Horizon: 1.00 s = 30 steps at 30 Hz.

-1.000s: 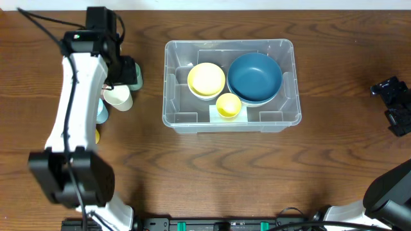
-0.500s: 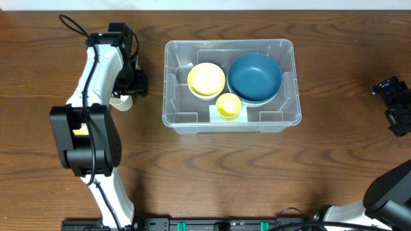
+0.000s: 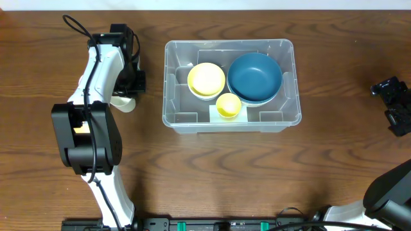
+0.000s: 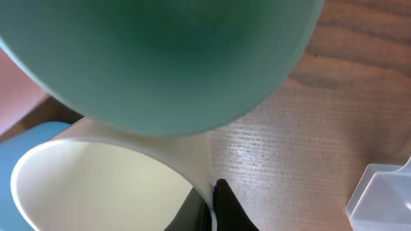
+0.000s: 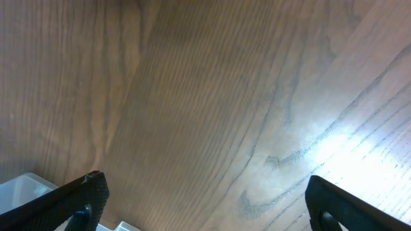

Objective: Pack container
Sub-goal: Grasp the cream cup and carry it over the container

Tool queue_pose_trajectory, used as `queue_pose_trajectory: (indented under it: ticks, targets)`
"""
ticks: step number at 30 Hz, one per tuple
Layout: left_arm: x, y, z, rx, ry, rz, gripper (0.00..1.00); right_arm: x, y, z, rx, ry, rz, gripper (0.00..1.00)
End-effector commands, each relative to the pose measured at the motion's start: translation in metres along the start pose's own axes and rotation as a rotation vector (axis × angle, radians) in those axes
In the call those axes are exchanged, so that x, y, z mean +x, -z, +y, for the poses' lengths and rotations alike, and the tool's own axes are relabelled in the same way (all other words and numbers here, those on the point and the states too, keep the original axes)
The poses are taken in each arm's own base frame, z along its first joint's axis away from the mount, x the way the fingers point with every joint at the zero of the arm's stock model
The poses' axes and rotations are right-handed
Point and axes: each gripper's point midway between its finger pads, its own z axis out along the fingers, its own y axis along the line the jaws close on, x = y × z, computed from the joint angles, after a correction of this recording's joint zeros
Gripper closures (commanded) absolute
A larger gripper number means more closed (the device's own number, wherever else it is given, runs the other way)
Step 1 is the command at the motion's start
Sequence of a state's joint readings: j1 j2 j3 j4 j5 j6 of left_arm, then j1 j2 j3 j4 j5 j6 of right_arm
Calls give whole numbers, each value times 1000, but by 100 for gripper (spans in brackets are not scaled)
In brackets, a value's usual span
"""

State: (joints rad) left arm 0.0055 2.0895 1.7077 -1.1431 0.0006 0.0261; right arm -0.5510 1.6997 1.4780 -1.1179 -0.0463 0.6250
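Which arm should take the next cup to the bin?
Left. Its gripper sits at the cream cup rim, just left of the container; the right gripper hangs open at the far right edge, away from any cup.

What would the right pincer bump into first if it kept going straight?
Probably just the bare wooden table; the right pincer points at it with nothing between. The container sits aside.

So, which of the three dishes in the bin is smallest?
The yellow cup by the robot-side wall of the container; the pale yellow bowl and blue bowl behind it are clearly wider.
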Motion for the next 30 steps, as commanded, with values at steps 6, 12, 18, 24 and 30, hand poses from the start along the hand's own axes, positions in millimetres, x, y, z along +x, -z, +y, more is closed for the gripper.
queue_pose_trajectory:
  ticks: [6,12,18,24,30]
  targets:
    - [11,31,3,2,30,-27,94,-2,0,-2,2,-21,-2,1]
    - [26,107,-11,95,28,-199,94,-2,0,-2,2,-21,-2,1]
    - [60,181,-62,217,-185,-391,94,-2,0,-2,2,-21,-2,1]
    - [94,217,-147,323,-572,-516,94,-2,0,-2,2,-21,-2,1]
    - [111,212,-215,358,-804,-529,94,-2,0,-2,2,-21,-2,1]
